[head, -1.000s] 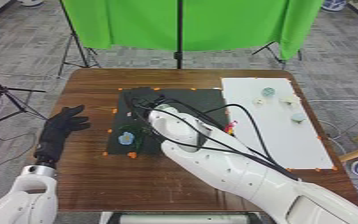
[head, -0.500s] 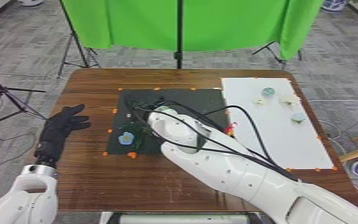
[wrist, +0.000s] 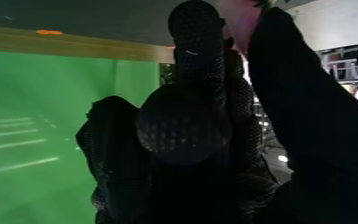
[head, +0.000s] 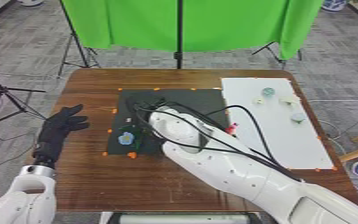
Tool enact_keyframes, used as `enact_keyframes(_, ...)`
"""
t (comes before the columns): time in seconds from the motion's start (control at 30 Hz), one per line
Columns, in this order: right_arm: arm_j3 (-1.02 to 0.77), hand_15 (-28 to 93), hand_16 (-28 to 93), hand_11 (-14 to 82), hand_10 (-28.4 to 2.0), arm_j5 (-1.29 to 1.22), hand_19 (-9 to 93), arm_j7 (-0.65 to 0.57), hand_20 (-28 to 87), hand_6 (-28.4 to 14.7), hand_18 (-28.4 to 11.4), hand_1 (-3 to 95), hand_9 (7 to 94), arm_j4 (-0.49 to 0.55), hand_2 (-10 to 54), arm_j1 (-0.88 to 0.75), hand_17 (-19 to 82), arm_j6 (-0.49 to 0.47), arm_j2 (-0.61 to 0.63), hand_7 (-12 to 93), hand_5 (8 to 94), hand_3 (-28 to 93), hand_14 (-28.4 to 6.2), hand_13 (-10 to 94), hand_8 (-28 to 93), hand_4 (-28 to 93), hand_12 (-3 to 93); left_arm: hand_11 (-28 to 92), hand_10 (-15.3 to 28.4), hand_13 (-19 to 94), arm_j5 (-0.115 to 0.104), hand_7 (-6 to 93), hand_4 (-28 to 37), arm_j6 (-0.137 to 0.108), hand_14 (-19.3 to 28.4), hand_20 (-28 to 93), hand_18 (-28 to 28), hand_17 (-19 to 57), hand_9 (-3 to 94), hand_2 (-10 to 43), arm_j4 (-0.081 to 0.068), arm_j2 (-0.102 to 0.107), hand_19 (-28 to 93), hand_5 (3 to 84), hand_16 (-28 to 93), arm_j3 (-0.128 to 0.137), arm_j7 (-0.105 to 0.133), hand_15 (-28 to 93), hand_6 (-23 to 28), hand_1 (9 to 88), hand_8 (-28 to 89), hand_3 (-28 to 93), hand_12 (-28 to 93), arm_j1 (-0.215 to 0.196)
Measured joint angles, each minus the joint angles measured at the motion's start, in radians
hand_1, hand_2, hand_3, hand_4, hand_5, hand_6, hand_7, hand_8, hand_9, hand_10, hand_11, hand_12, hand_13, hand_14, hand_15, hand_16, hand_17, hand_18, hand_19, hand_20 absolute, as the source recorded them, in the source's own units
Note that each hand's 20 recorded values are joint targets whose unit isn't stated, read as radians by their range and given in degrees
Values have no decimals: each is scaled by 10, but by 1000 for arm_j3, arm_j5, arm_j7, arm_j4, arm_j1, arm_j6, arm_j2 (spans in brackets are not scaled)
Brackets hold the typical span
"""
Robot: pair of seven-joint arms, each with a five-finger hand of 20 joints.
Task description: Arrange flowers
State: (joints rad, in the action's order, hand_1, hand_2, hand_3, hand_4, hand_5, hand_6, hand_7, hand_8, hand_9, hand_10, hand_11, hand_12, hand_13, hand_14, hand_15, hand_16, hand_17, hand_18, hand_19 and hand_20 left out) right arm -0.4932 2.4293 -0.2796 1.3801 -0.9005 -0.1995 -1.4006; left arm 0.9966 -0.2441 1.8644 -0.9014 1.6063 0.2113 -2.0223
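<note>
My right hand (head: 143,99) is over the black mat (head: 186,93), left of its own wrist. In the right wrist view, the right hand (wrist: 186,125) has a blurred pink thing (wrist: 238,19) between its fingers and thumb. A light-blue flower (head: 127,138) with dark green around it is on the mat's near left part. Just right of the forearm shows a red-pink piece (head: 231,128). Pale flowers (head: 288,100) and a teal one (head: 268,92) lie on the white board (head: 286,145). At the table's left side, my left hand (head: 64,122) is open.
Black cables loop along the right arm above the mat and board. The brown table (head: 180,185) has orange marks around the mat and board. A green cloth (head: 127,25) on a stand hangs behind its far edge.
My right hand has shifted slightly toward the near side over the mat. The left hand has stayed in place, and the flowers on the white board have not moved.
</note>
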Motion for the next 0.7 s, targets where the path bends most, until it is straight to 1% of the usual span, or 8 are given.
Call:
enact_keyframes(0.23,-6,638,382,223,-112,-17,932,0,618,2,-138,439,779,30,-95,14,625,-23,16,203,667,668,-18,873,16,-167,317,238,152,424,1,130,-283,0,206,167,135,72,472,208,6,0,125,421,-26,6,-1,292,55,196,-66,583,122,-11)
enact_keyframes(0.4,-7,639,382,239,-114,-17,932,1,619,3,-140,429,776,34,-95,18,623,-26,19,205,665,666,-19,872,0,-165,295,237,153,424,1,131,-283,0,207,167,135,72,473,207,6,0,124,421,-27,8,-2,294,55,198,-65,581,122,-13)
enact_keyframes(0.43,-8,638,383,252,-116,-17,932,2,619,4,-140,422,772,34,-95,18,623,-27,19,209,664,671,-20,870,-14,-164,271,237,153,424,2,130,-283,0,206,167,135,72,472,207,6,0,124,421,-27,8,-2,294,55,198,-66,580,122,-13)
enact_keyframes(0.5,-12,639,383,253,-121,-21,932,2,618,4,-143,414,768,37,-95,17,620,-29,19,206,665,673,-24,866,-30,-162,263,237,152,424,2,130,-283,0,206,167,134,72,472,207,7,-1,124,422,-27,8,-2,294,55,198,-66,581,122,-14)
enact_keyframes(0.53,-15,640,382,253,-123,-25,932,2,618,3,-146,408,765,41,-95,16,616,-30,21,207,664,674,-27,863,-57,-159,261,237,152,424,3,130,-283,0,206,167,134,72,472,207,8,-2,124,422,-27,8,-3,294,55,198,-66,581,122,-14)
enact_keyframes(0.57,-18,639,382,249,-128,-33,932,2,617,1,-148,398,758,49,-95,16,612,-30,25,210,661,675,-30,858,-84,-156,260,237,152,424,3,130,-283,0,206,167,134,72,472,207,9,-4,124,422,-27,10,-3,294,55,198,-65,581,122,-16)
enact_keyframes(0.63,-23,635,380,241,-137,-65,932,-3,616,-4,-154,386,743,83,-95,17,597,-28,42,203,653,674,-37,846,-90,-154,257,237,153,425,4,130,-283,-1,206,167,134,72,472,207,16,-6,124,423,-27,18,-6,295,55,198,-66,582,122,-25)
enact_keyframes(0.7,-34,622,375,226,-147,-115,932,-15,607,-9,-162,375,716,148,-95,18,571,-18,75,188,633,673,-50,823,-87,-151,255,237,153,425,5,130,-283,-1,206,167,135,72,473,207,25,-8,124,423,-27,31,-10,295,55,200,-66,580,122,-37)
